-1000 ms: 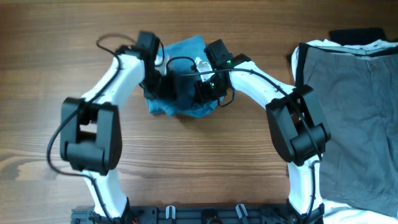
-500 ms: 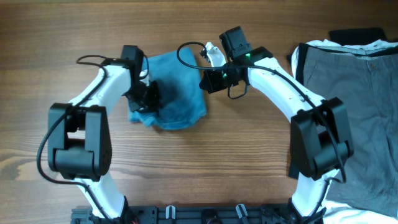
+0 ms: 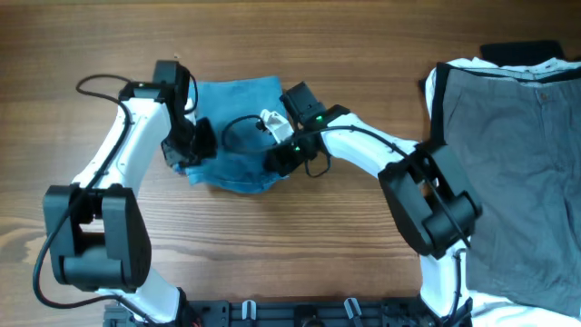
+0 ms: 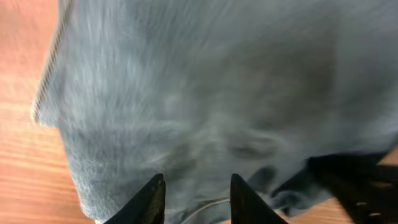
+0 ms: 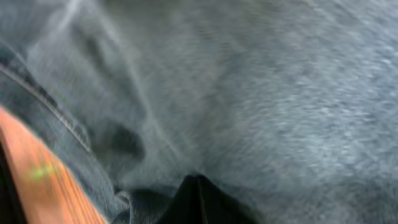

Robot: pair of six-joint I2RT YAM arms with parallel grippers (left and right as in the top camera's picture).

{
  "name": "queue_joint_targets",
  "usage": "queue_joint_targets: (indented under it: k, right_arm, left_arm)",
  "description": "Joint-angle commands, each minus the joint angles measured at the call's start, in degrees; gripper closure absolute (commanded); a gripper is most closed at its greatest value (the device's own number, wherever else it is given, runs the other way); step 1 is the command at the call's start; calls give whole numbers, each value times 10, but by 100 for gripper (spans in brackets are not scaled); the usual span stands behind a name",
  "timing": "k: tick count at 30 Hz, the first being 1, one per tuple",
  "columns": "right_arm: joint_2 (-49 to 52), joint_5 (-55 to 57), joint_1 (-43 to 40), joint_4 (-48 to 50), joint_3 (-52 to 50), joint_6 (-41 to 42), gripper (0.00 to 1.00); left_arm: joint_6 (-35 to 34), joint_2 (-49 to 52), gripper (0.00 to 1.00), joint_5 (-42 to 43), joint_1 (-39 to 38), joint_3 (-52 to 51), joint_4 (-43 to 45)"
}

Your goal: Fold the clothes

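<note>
The clothes (image 3: 234, 127), light blue denim jeans, lie as a compact bundle on the wooden table at the upper middle. My left gripper (image 3: 192, 145) is over the bundle's left edge. In the left wrist view its gripper (image 4: 196, 190) is open, the two dark fingertips (image 4: 154, 190) apart just above the denim (image 4: 205, 81), with nothing pinched between them. My right gripper (image 3: 278, 158) is at the bundle's lower right edge. In the right wrist view it (image 5: 196, 182) is shut, fingertips together, point down on the denim (image 5: 261, 93).
Grey shorts (image 3: 517, 163) lie spread at the table's right, over a white garment (image 3: 458, 65), with a black one (image 3: 522, 50) at the top right. A black cable (image 3: 238, 127) loops over the bundle. Part of the right arm (image 4: 357, 180) shows dark in the left wrist view.
The left gripper has opened and drifted left along the bundle's edge. The bundle has shifted left and spread flatter. The right gripper swung out to the bundle's upper right, then back onto its lower right edge.
</note>
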Motion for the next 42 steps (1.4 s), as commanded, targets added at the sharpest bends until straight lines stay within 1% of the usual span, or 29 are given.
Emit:
queue_joint_targets:
  k: [1, 2, 4, 5, 6, 7, 8, 9, 10, 11, 12, 13, 15, 17, 19, 21, 23, 24, 26, 30, 32, 33, 34, 35, 36, 37, 39, 41, 42]
  right_arm:
    - [43, 106, -14, -21, -12, 69, 96]
    - [38, 111, -17, -28, -11, 71, 96]
    - [26, 114, -24, -36, -8, 72, 96]
    - [14, 114, -28, -38, -8, 68, 96]
    - [0, 114, -32, -41, -8, 57, 96]
    - [-16, 114, -33, -43, -8, 38, 96]
    - [-40, 114, -33, -44, -8, 19, 96]
    - [-68, 114, -35, -41, -8, 5, 95]
    - [-98, 114, -37, -29, -8, 6, 95]
    - [-121, 114, -37, -9, -8, 7, 95]
    - [-139, 114, -37, 13, -8, 8, 94]
    - [-151, 114, -37, 37, -8, 11, 94]
    - [-160, 114, -37, 86, -8, 47, 94]
    - [-151, 114, -37, 112, -8, 55, 94]
    - [-123, 111, -37, 125, -8, 52, 93]
    - [-91, 107, -36, 127, -8, 53, 92]
    - [-47, 103, -36, 125, -8, 61, 92]
    - [-19, 102, -36, 120, -8, 80, 92]
    - [12, 82, -37, 105, -8, 85, 91]
    - [25, 75, -38, 68, -8, 85, 89]
    - [25, 75, -38, 63, -8, 85, 89]
    - [25, 75, -38, 61, -8, 85, 89]
    - [23, 75, -38, 60, -8, 85, 89]
    - [23, 75, -38, 59, -8, 85, 89]
    - [21, 75, -40, 59, -8, 85, 87]
    - [12, 74, -42, 52, -8, 81, 84]
    - [-14, 74, -44, 38, -8, 64, 81]
    - [-49, 75, -45, 18, -8, 35, 76]
    - [-66, 75, -46, 7, -8, 33, 72]
  left_arm:
    - [-28, 10, 73, -12, 4, -94, 81]
    - [-44, 14, 76, -19, 9, -125, 118]
    - [-67, 20, 78, -43, 19, -178, 185]
    - [-73, 25, 71, -58, 27, -206, 225]
    - [-72, 29, 67, -66, 34, -229, 263]
    - [-66, 30, 67, -73, 42, -244, 290]
    - [-54, 30, 68, -71, 51, -244, 296]
    - [-53, 25, 66, -58, 57, -233, 288]
    - [-23, 17, 65, -15, 61, -209, 266]
    - [-7, 7, 64, 21, 61, -179, 237]
    - [-7, -4, 63, 39, 61, -149, 210]
    - [-7, -18, 61, 49, 61, -120, 189]
    - [8, -50, 60, 56, 59, -66, 183]
    - [8, -74, 58, 56, 60, -34, 205]
    - [8, -87, 58, 55, 60, -22, 262]
    - [8, -77, 66, 44, 60, -23, 307]
    - [8, -47, 67, 29, 60, -23, 334]
    - [8, -25, 67, 20, 60, -23, 346]
    - [8, 31, 67, 14, 60, -23, 367]
    - [8, 138, 67, 15, 60, -23, 378]
    - [27, 160, 65, 17, 60, -23, 374]
    - [38, 156, 61, 24, 60, -22, 372]
    - [50, 145, 54, 26, 61, -18, 361]
    - [67, 126, 48, 25, 63, -7, 334]
    - [79, 102, 41, 25, 69, 7, 305]
    - [83, 73, 30, 25, 78, 25, 273]
    - [83, 14, 16, 25, 103, 46, 228]
    - [83, -21, 5, 25, 130, 46, 199]
    - [83, -22, 0, 26, 140, 46, 185]
